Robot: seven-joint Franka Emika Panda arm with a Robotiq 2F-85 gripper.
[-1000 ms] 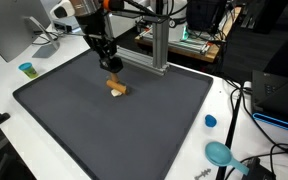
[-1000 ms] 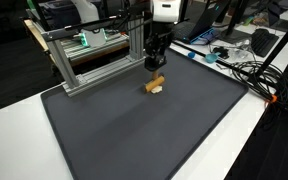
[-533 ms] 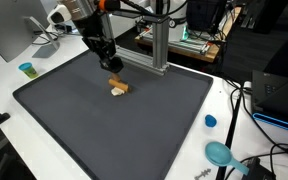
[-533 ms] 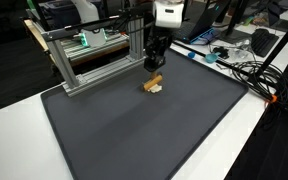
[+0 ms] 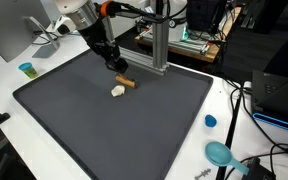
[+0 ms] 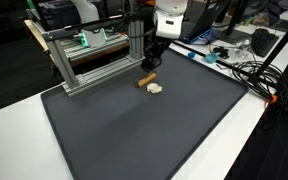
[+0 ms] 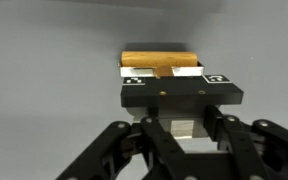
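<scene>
1. Mat [image 5: 104, 130] — dark and flat, spread over the white table.
2. White piece [image 5: 118, 91] lies on the mat, just beside the block; in both exterior views it sits nearer the camera than the gripper.
3. Block [image 5: 125, 80] — brown and tilted, just below the fingertips. In the wrist view it [image 7: 160, 60] lies crosswise beyond the fingers.
4. Gripper [image 5: 118, 69] points down over the mat's far half, jaws clamped on the block's handle.
5. Frame [image 5: 159, 45] — metal, standing at the mat's far edge behind the gripper.
</scene>
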